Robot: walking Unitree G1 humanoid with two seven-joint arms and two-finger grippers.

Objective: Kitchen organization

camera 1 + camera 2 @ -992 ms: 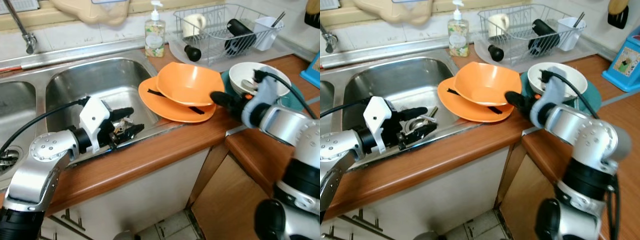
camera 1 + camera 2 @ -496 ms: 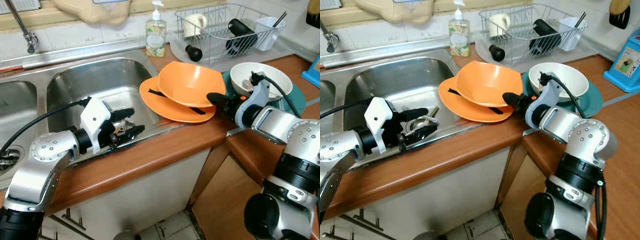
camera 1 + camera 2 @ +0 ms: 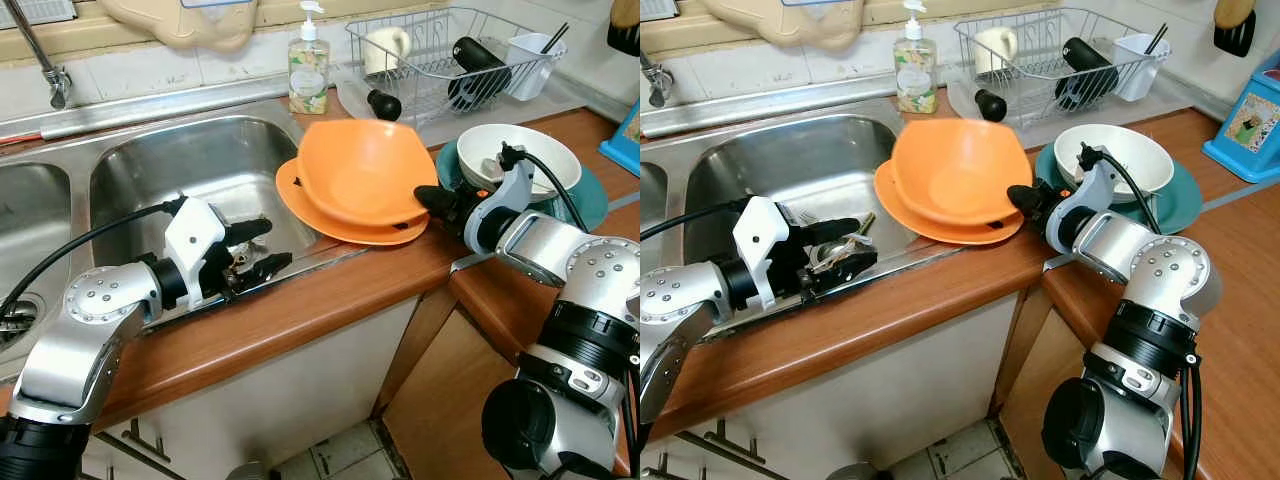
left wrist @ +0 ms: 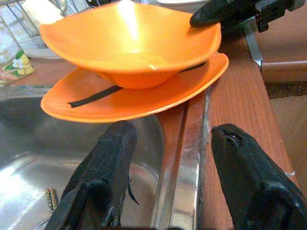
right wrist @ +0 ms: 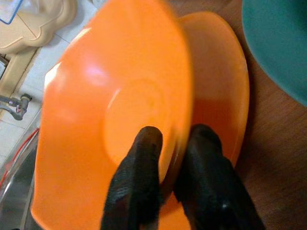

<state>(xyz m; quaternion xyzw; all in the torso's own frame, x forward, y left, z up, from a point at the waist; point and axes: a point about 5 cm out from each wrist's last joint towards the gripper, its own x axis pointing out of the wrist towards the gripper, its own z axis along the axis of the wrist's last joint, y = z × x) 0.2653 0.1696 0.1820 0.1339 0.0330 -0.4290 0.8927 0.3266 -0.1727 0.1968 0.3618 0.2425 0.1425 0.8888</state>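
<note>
R gripper (image 5: 165, 160) is pinched on the near rim of the orange bowl (image 3: 362, 170), one finger inside, one under the lip; bowl is tilted, its far side raised. Bowl sits on the orange plate (image 3: 345, 222), which lies on the wooden counter (image 3: 300, 315) just beside the sink (image 3: 190, 165) edge. Behind R gripper: white bowl (image 3: 520, 152) on a teal plate (image 3: 592, 195). Farther back, dish rack (image 3: 450, 60) w/ a mug and dark items; soap bottle (image 3: 309, 68) near it. L gripper (image 4: 172, 167) hangs over the sink's front edge, fingers wide apart, holding nothing, aimed at the plate and bowl but apart from them.
</note>
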